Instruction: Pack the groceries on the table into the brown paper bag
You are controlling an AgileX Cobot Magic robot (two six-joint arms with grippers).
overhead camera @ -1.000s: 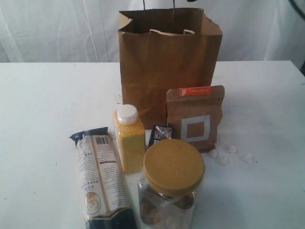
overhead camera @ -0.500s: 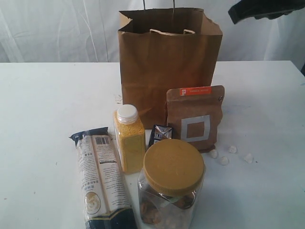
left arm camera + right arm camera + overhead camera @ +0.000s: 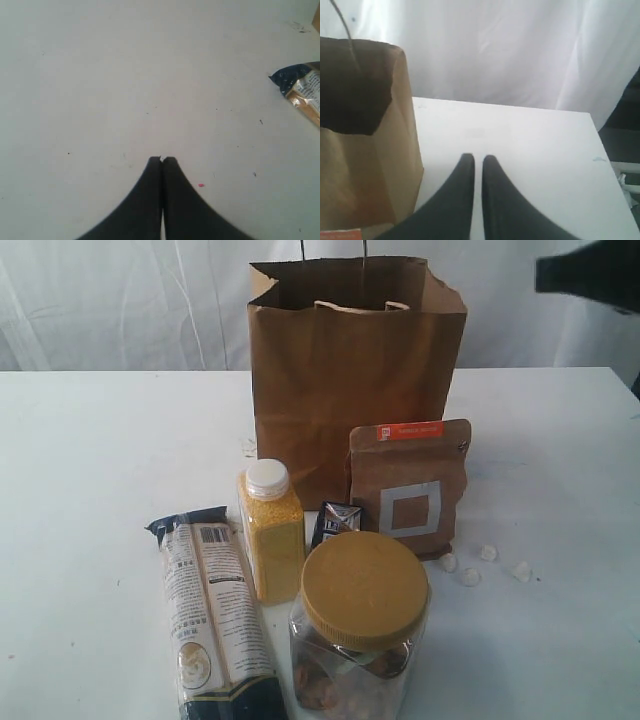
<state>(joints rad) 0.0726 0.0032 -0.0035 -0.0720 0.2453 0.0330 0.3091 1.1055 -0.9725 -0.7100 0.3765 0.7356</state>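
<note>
Groceries [image 3: 365, 588] on table [image 3: 100, 460] before upright brown paper bag [image 3: 350, 370]

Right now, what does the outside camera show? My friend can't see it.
A tall brown paper bag stands open on a white table. In front of it are a brown pouch, a yellow-grain bottle, a yellow-lidded jar and a long packet lying flat. A dark robot arm pokes in at the top right.

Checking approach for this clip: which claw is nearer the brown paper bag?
Right. The right claw hangs close beside the brown paper bag, near its top. The left claw is over bare table, the cream-black packet off to one side.
</note>
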